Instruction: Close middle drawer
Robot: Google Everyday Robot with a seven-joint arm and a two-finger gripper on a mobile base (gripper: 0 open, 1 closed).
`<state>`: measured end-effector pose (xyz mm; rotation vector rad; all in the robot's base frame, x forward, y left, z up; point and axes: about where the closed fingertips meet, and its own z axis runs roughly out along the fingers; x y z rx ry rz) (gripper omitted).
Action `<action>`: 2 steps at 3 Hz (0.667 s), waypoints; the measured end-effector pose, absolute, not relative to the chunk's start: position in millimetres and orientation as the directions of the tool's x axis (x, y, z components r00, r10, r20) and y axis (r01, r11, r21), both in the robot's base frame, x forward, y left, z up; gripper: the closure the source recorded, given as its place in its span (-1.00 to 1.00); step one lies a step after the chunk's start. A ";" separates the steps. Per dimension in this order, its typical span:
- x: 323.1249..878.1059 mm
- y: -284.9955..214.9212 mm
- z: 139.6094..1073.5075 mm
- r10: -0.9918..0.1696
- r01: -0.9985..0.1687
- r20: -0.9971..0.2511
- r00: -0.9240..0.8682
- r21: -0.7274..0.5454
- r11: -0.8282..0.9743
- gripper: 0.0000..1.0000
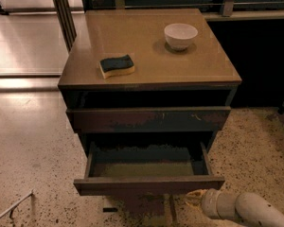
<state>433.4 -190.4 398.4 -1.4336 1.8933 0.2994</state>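
Observation:
The middle drawer is pulled far out of the dark-brown cabinet. Its plain front faces me and its olive-tan floor shows inside. Above it sits the taller front with pale scratches, pushed in. My gripper is at the end of the white arm, which enters from the bottom right. It sits just below the right end of the open drawer's front, close to it. I cannot tell whether it touches the front.
A green-and-yellow sponge and a white bowl rest on the cabinet top. The lowest front is mostly hidden under the open drawer. Speckled floor lies all around. A metal post stands at the back left.

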 end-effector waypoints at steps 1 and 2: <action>451.7 -184.6 399.0 -0.723 -0.893 -0.690 -0.048 -0.295 0.340 1.00; 467.0 -178.7 401.2 -0.722 -0.883 -0.692 0.009 -0.345 0.320 1.00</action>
